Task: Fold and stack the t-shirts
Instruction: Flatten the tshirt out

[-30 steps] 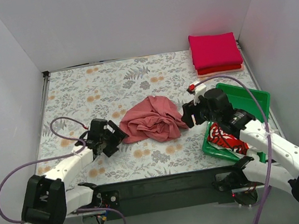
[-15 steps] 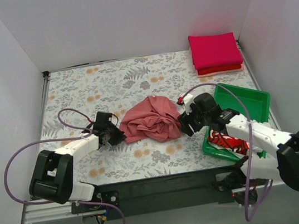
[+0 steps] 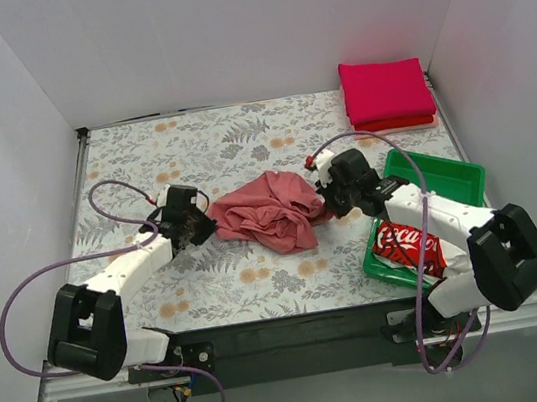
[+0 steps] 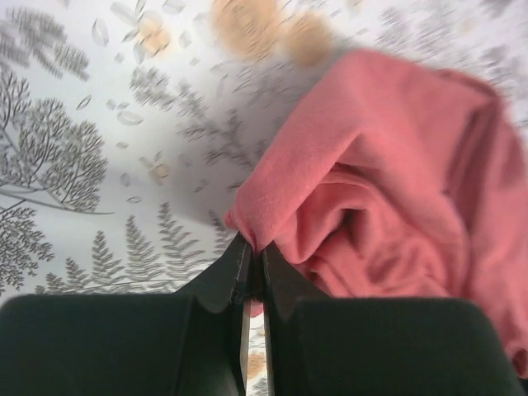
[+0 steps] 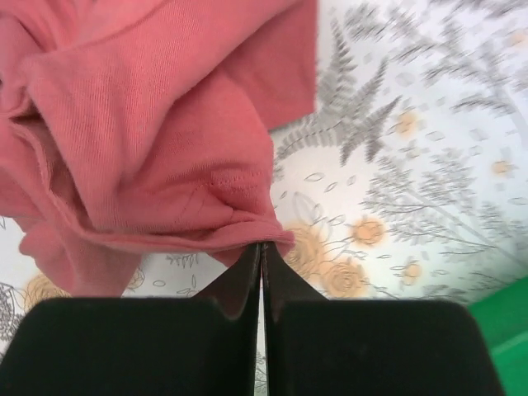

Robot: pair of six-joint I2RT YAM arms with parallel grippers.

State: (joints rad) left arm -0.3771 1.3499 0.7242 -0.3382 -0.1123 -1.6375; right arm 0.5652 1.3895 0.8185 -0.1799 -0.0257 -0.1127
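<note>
Salmon t-shirt (image 3: 268, 211) crumpled mid-table on floral covering (image 3: 190, 152). Left gripper (image 3: 208, 227) clamped on its left edge, right gripper (image 3: 323, 207) clamped on its right edge (each pair of jaws tight on a cloth fold, per wrist views)

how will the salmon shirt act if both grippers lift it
Probably floppy: the shirt lies crumpled in soft folds, so its middle should sag between the left gripper and right gripper. Each pinches only a thin edge, so it might slip.
</note>
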